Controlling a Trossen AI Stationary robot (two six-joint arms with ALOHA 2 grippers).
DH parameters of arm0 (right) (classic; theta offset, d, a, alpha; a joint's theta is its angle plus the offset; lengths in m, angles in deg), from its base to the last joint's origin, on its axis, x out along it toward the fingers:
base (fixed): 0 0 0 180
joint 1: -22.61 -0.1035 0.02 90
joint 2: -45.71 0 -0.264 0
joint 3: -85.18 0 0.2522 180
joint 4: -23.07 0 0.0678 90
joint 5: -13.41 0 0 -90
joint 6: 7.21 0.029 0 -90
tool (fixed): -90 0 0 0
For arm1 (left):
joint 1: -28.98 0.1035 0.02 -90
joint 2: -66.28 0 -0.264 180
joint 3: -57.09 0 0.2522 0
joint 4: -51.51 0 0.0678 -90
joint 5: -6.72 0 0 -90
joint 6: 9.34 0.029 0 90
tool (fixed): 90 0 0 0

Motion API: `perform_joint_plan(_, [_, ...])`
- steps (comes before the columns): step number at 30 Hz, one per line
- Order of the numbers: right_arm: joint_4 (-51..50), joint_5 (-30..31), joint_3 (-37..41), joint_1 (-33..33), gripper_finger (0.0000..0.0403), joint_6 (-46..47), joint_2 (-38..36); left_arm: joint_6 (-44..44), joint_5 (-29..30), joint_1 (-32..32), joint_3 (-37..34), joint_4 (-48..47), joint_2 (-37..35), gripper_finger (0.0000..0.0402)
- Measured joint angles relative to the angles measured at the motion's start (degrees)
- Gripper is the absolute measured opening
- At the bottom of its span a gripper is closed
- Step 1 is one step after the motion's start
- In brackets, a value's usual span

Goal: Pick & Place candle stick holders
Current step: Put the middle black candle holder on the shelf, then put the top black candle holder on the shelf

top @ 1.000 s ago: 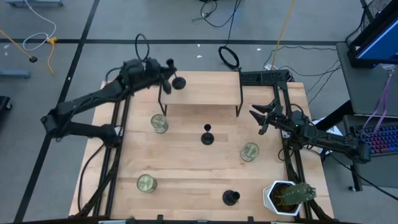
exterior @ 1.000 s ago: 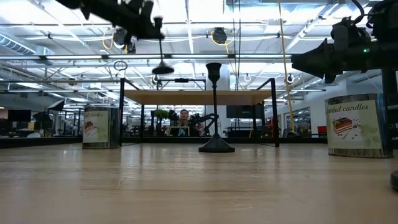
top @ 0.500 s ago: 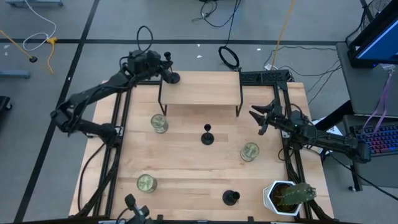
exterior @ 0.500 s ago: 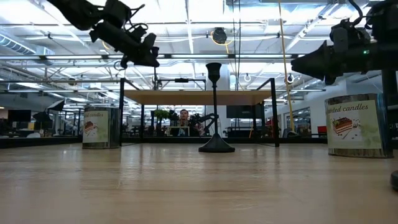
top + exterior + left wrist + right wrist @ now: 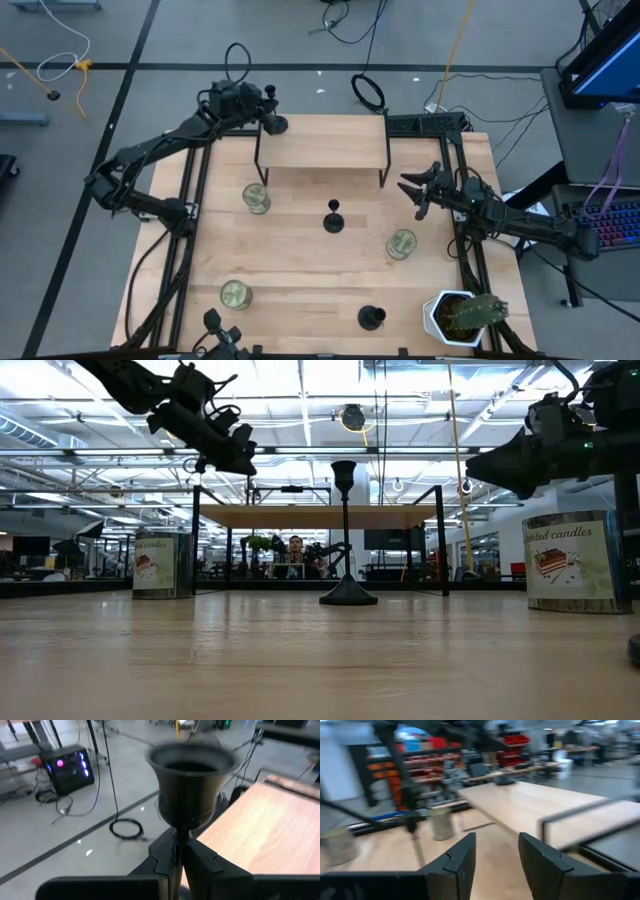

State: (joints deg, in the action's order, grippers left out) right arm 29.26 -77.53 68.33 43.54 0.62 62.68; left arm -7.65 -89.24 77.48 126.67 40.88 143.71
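Observation:
My left gripper (image 5: pixel 264 108) is shut on a matte-black candle stick holder (image 5: pixel 275 124) on the far left corner of the raised wooden shelf (image 5: pixel 322 145). In the low view my left gripper (image 5: pixel 232 455) hangs above the level of the shelf top (image 5: pixel 320 516). A second holder (image 5: pixel 333 218) stands upright on its round base at the table's middle, in front of the shelf. A third holder (image 5: pixel 371 318) stands near the front edge. My right gripper (image 5: pixel 413 190) is open and empty over the table's right side. My left gripper pinches the holder's thin stem (image 5: pixel 176 851) between its two fingers, just below the cup (image 5: pixel 192 767). The fingers lie across the stem. The cup stands out past the fingertips (image 5: pixel 202 862). The holder is set down, its base (image 5: pixel 276 126) on the shelf's far left corner.
Three candle tins stand on the table: one left of the shelf's front (image 5: pixel 256 198), one at the right (image 5: pixel 402 243), one near the front left (image 5: pixel 236 294). A white pot with a plant (image 5: pixel 460 315) stands at the front right corner. The shelf has thin black legs (image 5: pixel 195 540).
My left gripper has carried the holder toward the table's far left corner and a little down. It has stayed upright as it went. The holder has stayed in the hold. Its base now rests on the shelf's far left corner.

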Motion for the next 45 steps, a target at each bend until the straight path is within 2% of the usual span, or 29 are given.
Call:
perform_joint_plan(4, [5.0,-7.2,0.0,0.0,0.0156,0.1,1.8,1.1,0.0,0.0,-0.1,-1.5,0.1,0.0074])
perform_joint_plan(7, [9.3,-9.8,0.0,0.0,0.0178,1.1,3.9,1.1,0.1,0.0,-0.1,-2.9,0.1,0.0105])
perform_joint_plan(12, [14.7,-9.8,0.0,-1.5,0.0206,2.0,9.2,4.6,0.1,-0.2,-0.1,-5.9,-1.8,0.0147])
perform_joint_plan(17, [22.3,-9.7,0.0,-5.6,0.021,2.0,16.2,6.8,0.1,-0.3,-0.1,-11.7,-6.8,0.0171])
perform_joint_plan(24, [32.3,-8.0,-0.5,-11.8,0.021,1.3,27.7,7.9,-0.1,-2.9,-0.1,-17.9,-15.3,0.0175])
perform_joint_plan(28, [30.7,-6.0,-4.7,-14.6,0.021,-0.3,35.5,9.9,-0.1,-5.4,-0.1,-18.4,-19.4,0.0175])
perform_joint_plan(31, [31.5,-2.0,-9.1,-15.8,0.021,-1.0,41.8,9.8,-0.1,-7.1,-0.1,-18.4,-21.7,0.0175])
perform_joint_plan(45, [31.2,-3.6,-24.2,-16.0,0.021,-1.9,70.0,9.8,-0.1,-11.6,-0.1,-25.1,-23.7,0.0175])
